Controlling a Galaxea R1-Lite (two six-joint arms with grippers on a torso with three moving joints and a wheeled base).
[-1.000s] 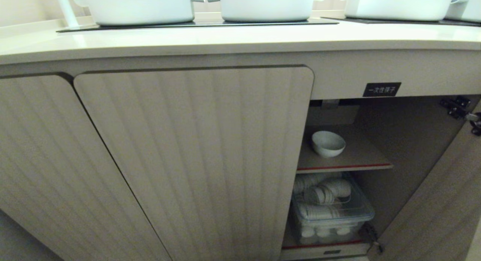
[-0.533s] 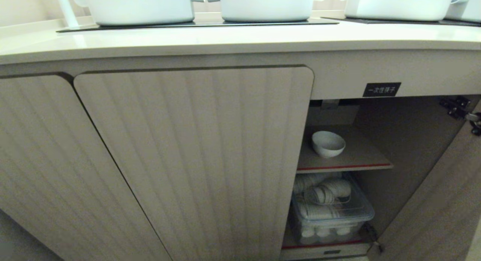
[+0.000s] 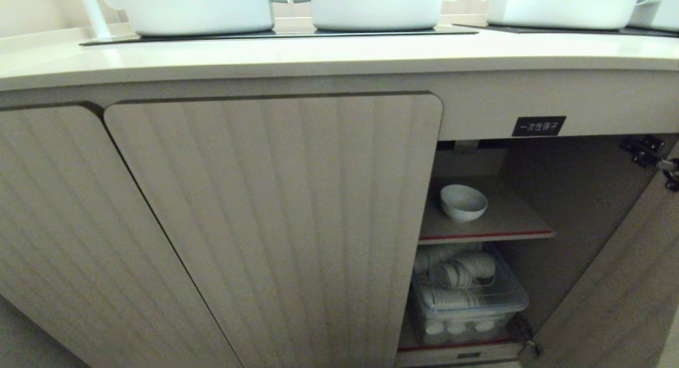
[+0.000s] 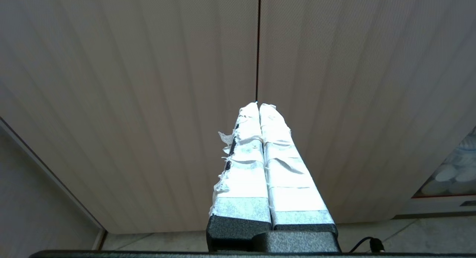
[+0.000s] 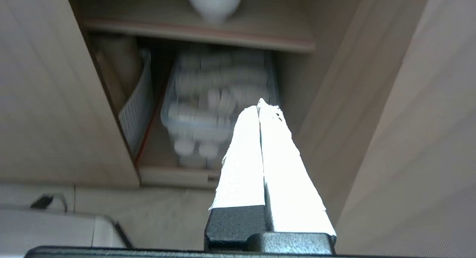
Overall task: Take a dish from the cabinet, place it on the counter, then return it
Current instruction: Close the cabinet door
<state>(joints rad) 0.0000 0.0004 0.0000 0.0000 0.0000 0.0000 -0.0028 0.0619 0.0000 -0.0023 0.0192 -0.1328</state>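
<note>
The dish [image 3: 463, 202], a small white bowl, sits upright on the inner shelf [image 3: 509, 219] of the cabinet [image 3: 276, 214], whose right door [image 3: 620, 283] stands open. In the right wrist view the dish [image 5: 215, 1] shows blurred at the far end of the opening. My right gripper [image 5: 259, 106] is shut and empty, held outside and below the opening, well short of the dish. My left gripper [image 4: 258, 105] is shut and empty, facing the closed fluted doors. The counter [image 3: 318, 55] runs above the cabinet. Neither arm appears in the head view.
Large white pots [image 3: 371, 7] stand on black glass panels [image 3: 276, 34] on the counter. A clear plastic bin [image 3: 467, 299] of white cups fills the lower compartment. A white slatted basket [image 5: 135, 109] leans beside the bin. A black label [image 3: 538, 126] is fixed above the opening.
The head view is unchanged: the dish stays on the shelf and no arm comes into view.
</note>
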